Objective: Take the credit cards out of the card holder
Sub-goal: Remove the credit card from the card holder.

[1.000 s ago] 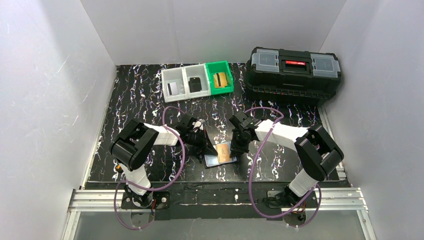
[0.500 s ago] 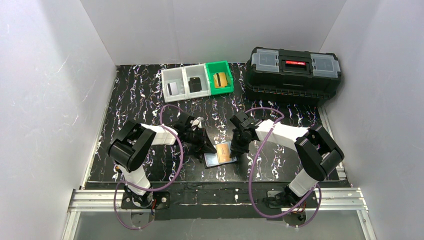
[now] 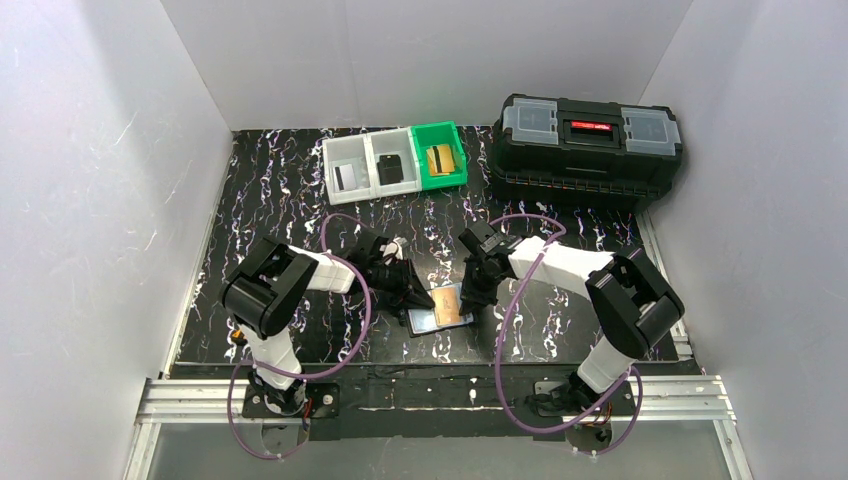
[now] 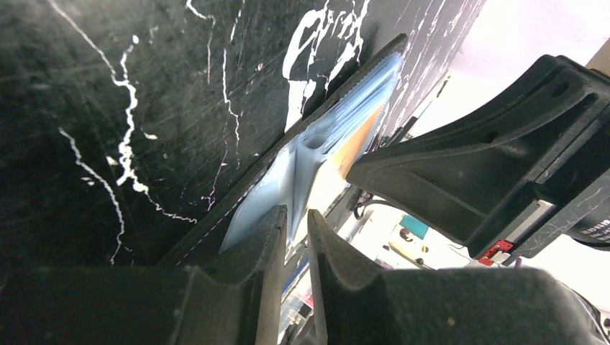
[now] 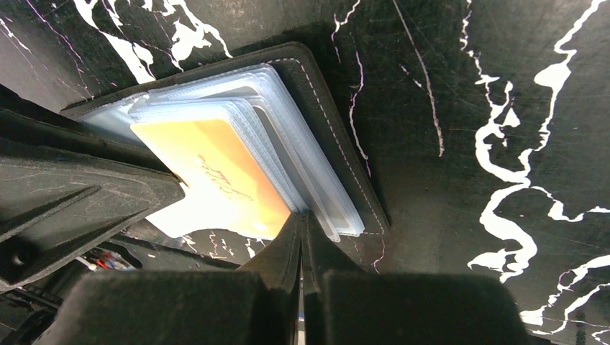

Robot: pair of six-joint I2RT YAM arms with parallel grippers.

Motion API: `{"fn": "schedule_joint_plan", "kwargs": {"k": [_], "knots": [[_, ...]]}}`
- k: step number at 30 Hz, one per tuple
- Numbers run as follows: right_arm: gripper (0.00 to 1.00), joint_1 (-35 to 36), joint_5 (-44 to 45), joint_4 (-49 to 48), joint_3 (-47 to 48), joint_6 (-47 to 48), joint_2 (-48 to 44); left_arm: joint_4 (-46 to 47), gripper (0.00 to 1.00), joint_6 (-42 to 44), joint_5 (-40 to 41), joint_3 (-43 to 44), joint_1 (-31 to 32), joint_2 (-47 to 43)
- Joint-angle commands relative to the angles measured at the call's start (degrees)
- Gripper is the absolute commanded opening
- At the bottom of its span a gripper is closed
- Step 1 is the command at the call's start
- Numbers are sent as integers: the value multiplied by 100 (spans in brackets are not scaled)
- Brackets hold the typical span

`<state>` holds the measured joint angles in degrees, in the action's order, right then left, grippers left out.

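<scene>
card holder (image 5: 327,115) open on bench (image 3: 280,190), orange credit card (image 5: 216,180) among its pockets | left arm (image 3: 330,270) low, angled inward | left jaws slightly parted at pocket edge, nothing seen between | right arm (image 3: 560,262) mirrored | right jaws closed, tips at card's edge

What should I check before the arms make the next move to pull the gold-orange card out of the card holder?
1. card holder lies open on the table: ok.
2. gold-orange card sticks partly out of the clear pockets: ok.
3. right gripper is shut, with its tips at the pockets' edge: ok.
4. left gripper has a firm grip on the card: no; its jaws stand narrowly parted.
5. More cards sit in the other pockets: cannot tell.
</scene>
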<state>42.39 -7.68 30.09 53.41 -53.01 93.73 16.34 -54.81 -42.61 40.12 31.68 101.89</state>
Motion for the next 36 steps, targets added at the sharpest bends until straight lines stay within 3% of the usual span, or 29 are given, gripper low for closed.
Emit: {"fn": "schedule_joint_plan", "kwargs": {"k": [1,7,15,18,26,36], "knots": [[1,157,244,104,-142,41,510,498,18,-229,-15,-288,46,131],[1,180,135,141,-76,81,606,1440,19,-683,-83,-593,120,278],[1,208,65,149,-29,46,682,2521,0,-1307,-225,-824,154,575],[1,198,111,208,-30,16,654,2892,0,-1563,-290,-912,154,637],[1,-3,296,303,-222,-7,432,1910,0,-1089,-170,-899,57,198],[1,-99,277,269,-295,-7,348,1449,0,-765,-165,-866,-83,-44]]}}
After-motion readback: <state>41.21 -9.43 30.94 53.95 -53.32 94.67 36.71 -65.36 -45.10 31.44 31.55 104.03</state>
